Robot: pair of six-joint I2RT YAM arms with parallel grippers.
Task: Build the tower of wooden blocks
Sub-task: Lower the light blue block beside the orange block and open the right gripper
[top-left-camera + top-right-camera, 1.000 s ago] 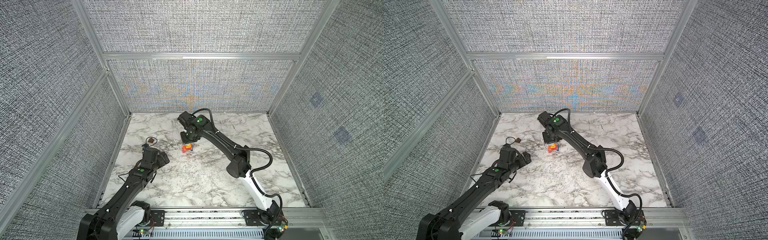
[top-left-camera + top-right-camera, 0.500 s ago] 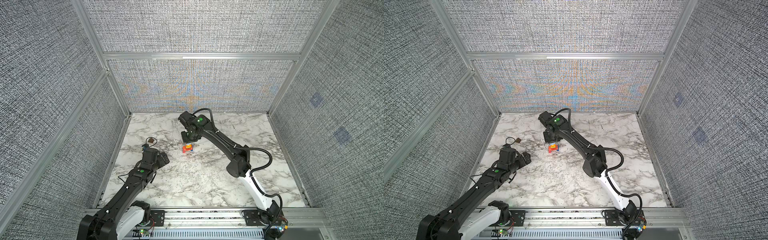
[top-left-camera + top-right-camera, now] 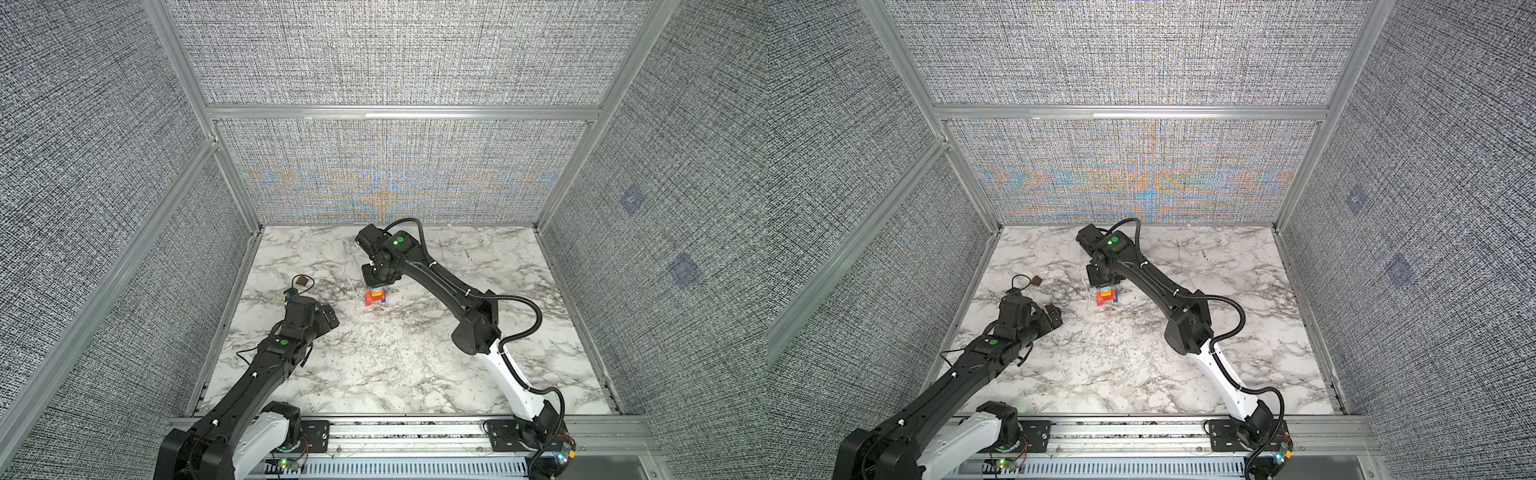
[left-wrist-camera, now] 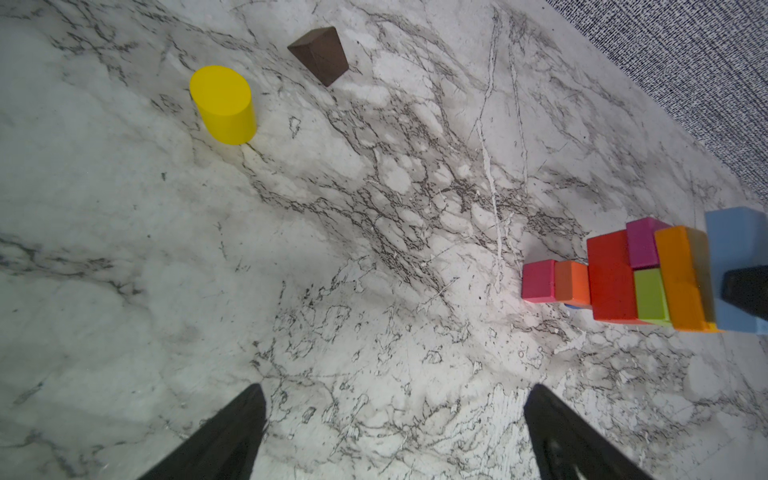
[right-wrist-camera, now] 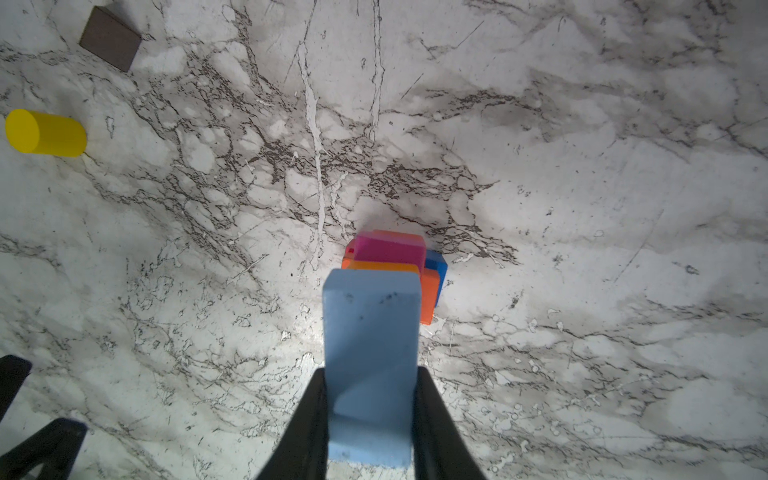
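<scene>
- Right wrist view: my right tool (image 5: 371, 374) is clenched on a light blue block (image 5: 370, 324), one finger on either side, directly above the tower (image 5: 390, 249).
- In both top views the right arm (image 3: 473, 320) reaches from its base at the near rail toward the middle of the counter (image 3: 415, 365). Its elbow is bent and its wrist is turned straight down over the stack.
- From the left wrist view, the light blue block meets the orange brick (image 4: 681, 282) at the tower's top; whether it rests there I cannot tell.
- My left arm (image 3: 266, 365) stretches low over the counter's left side. The left tool (image 4: 392, 395) is released, jaws spread wide with nothing between them.
- A yellow cylinder (image 4: 222, 108) and a brown block (image 4: 320, 54) sit loose on the counter, well apart from the tower.
</scene>
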